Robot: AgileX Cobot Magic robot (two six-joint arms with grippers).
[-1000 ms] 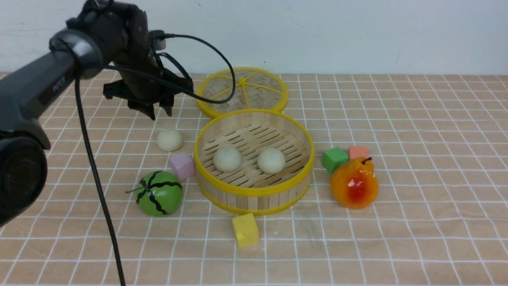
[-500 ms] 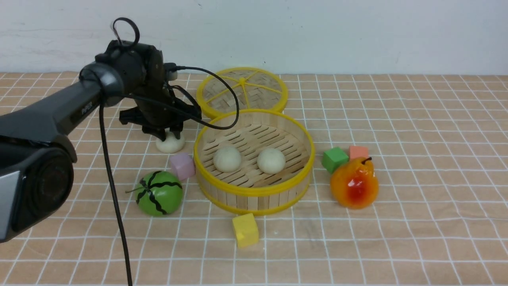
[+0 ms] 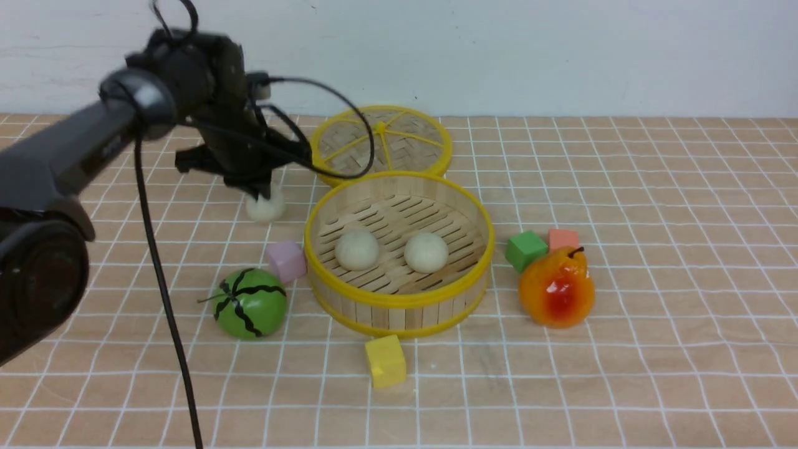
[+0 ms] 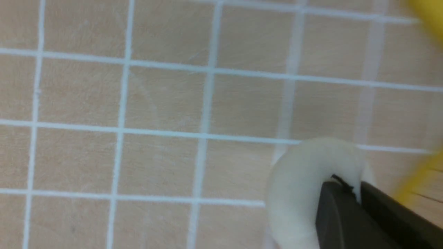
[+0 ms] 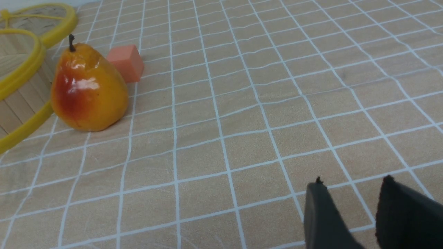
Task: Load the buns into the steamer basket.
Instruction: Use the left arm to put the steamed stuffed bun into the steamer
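The steamer basket [image 3: 399,298] stands mid-table with two cream buns on its slats, one on the left [image 3: 356,249] and one on the right [image 3: 426,252]. My left gripper [image 3: 262,192] is shut on the third bun [image 3: 265,208] and holds it just above the table, left of the basket's far rim. In the left wrist view the black fingers [image 4: 341,218] pinch the squashed bun [image 4: 297,193], with the basket's yellow rim [image 4: 415,176] close beside it. My right gripper [image 5: 353,181] is open and empty low over bare table; it is out of the front view.
The flat woven lid [image 3: 380,143] lies behind the basket. A green watermelon ball [image 3: 250,304] and pink cube [image 3: 287,260] sit left of the basket, a yellow cube [image 3: 385,360] in front. A pear [image 3: 557,288], green cube [image 3: 525,249] and orange cube [image 3: 563,238] sit right.
My left gripper came down onto the third bun, closed on it, and has now lifted it slightly up off the table. The two buns in the basket have not moved.
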